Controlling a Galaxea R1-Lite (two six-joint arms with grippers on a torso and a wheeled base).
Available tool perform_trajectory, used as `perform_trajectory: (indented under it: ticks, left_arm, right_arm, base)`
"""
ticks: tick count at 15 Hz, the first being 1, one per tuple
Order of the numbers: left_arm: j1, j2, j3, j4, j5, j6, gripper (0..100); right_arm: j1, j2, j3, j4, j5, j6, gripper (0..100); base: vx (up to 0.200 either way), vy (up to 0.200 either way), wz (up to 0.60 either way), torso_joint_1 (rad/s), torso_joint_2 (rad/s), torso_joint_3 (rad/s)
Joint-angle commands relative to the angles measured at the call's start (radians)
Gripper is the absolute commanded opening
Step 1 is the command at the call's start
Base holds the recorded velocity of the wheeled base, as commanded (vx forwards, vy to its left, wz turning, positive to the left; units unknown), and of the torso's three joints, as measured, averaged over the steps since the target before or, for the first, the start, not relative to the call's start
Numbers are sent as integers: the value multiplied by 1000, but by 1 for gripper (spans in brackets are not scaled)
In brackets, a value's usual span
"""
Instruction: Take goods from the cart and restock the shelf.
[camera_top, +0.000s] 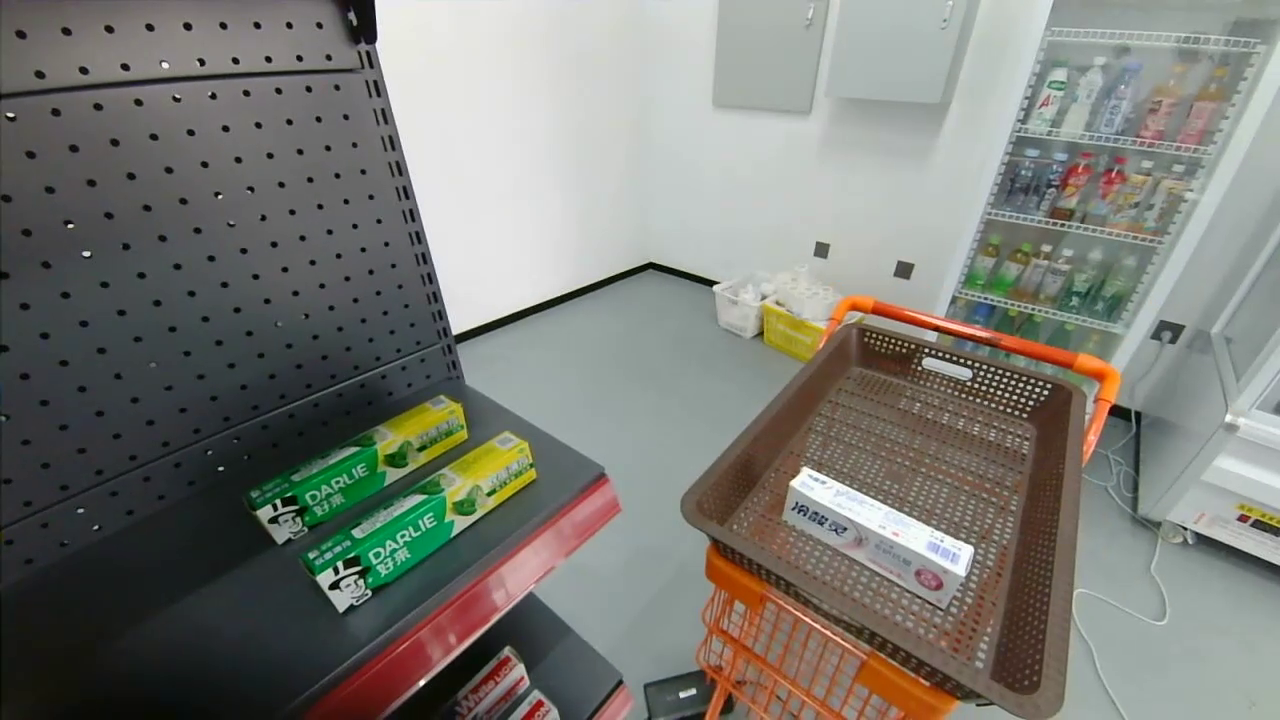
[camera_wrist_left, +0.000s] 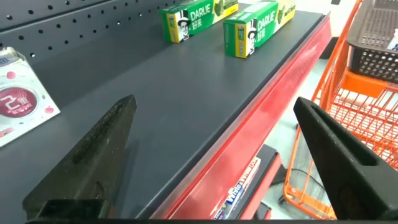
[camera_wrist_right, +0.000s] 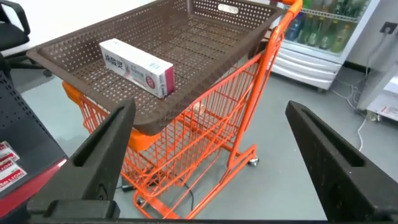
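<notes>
- Head view, lower right of frame: white toothpaste box (camera_top: 878, 536) lying flat in brown basket (camera_top: 1050, 560), close to its near rim; basket seated on top of orange cart (camera_top: 790, 650).
- Lower left of frame: rear green box (camera_top: 357, 468) and front green box (camera_top: 420, 520) lying flat side by side, slightly apart, on dark shelf (camera_top: 180, 610) with red front edge.
- Pegboard panel (camera_top: 200, 250) rising behind shelf.
- Left wrist view: left jaws spread wide, holding nothing, above bare shelf top; both green boxes farther along it.
- Right wrist view: right jaws spread wide, holding nothing, facing cart and white box in basket.
- Upper right of head view: drinks cooler (camera_top: 1090, 180) against wall.
</notes>
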Motion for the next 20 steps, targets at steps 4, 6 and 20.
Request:
perform_trajectory:
  ticks: [4, 6, 20]
  left_arm:
    - [0, 0, 0, 0, 1, -2, 100]
    - [0, 0, 0, 0, 3, -3, 100]
    - [0, 0, 0, 0, 1, -2, 100]
  right_arm:
    - [46, 401, -433, 277, 67, -23, 100]
    - [38, 415, -459, 260, 39, -45, 100]
    - [-72, 1290, -808, 8, 121, -169, 100]
  base:
    - [0, 0, 0, 0, 0, 0]
    - [0, 0, 0, 0, 0, 0]
    - [0, 0, 0, 0, 0, 0]
